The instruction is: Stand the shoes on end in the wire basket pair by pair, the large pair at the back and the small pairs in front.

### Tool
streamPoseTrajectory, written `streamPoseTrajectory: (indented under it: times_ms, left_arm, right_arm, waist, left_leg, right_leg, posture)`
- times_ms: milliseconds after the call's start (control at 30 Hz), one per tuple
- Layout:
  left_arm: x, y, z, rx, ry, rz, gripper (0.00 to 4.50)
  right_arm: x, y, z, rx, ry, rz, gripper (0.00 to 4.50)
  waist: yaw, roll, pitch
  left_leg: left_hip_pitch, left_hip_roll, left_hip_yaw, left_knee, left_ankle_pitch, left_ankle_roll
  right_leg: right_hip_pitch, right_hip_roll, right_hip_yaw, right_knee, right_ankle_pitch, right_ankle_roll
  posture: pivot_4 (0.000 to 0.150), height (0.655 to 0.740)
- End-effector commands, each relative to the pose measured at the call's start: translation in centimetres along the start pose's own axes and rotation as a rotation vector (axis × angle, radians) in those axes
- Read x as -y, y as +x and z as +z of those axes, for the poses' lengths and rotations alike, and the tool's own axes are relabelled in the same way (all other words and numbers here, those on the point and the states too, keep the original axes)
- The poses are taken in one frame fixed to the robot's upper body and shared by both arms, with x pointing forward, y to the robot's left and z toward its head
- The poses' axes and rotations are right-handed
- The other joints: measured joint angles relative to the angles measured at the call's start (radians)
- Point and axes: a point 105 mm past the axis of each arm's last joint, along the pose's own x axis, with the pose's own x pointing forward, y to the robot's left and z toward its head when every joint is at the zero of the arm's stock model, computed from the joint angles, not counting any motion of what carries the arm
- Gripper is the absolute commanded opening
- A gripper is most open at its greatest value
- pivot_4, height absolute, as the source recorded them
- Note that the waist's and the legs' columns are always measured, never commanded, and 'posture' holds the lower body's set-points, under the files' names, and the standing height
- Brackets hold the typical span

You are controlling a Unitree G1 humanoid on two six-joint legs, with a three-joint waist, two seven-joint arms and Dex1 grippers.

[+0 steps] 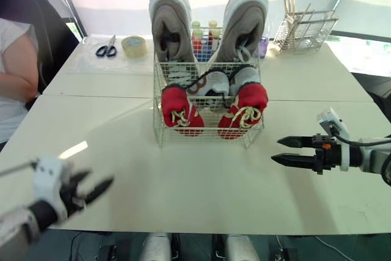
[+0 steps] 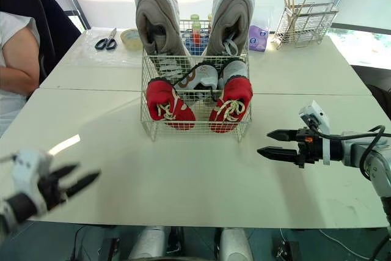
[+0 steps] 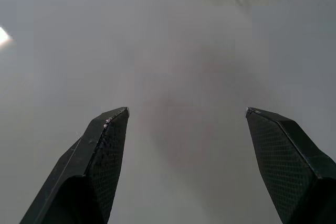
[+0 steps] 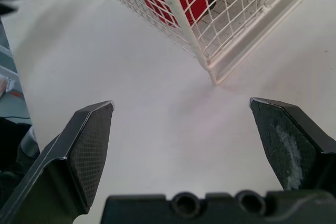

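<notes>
A white wire basket stands mid-table. Two large grey shoes stand on end at its back. In front of them sit a small grey-white pair and a small red pair with cream laces, toes down at the front wall. My right gripper hovers open over the table to the right of the basket, fingers pointing toward it; the basket's corner lies ahead of its fingertips. My left gripper is open near the front left edge, holding nothing, with its fingers over bare tabletop.
Scissors and a tape roll lie at the back left. A wire rack with sticks stands at the back right, and bottles behind the basket. A seated person's arm is at the far left.
</notes>
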Motion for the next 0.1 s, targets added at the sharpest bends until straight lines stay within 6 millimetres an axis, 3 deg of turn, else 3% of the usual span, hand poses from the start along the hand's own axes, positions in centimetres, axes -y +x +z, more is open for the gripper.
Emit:
streamPoseTrajectory:
  times_ms: [33,100]
  left_arm:
    - [1.19,0.25,1.16,0.061,0.073,-0.077,3.64]
    - [1.36,0.34,1.58,0.094,0.050,-0.097,3.64]
  right_arm:
    - [-0.11,-0.21,0.75,-0.006,-0.056,0.009,4.50]
    - [-0.07,-0.13,0.93,-0.002,-0.058,0.013,4.50]
  waist:
    - [0.005,0.002,0.000]
    - [0.004,0.002,0.000]
  left_leg:
    - [0.000,0.000,-0.001,0.000,0.000,0.000]
    - [0.000,0.000,-0.001,-0.002,0.000,0.000]
  right_leg:
    - [0.000,-0.001,0.000,-0.001,0.000,0.000]
    - [0.001,-0.001,-0.001,-0.003,0.000,-0.001]
  posture:
    - [0.150,0.7352]
    - [0.150,0.7352]
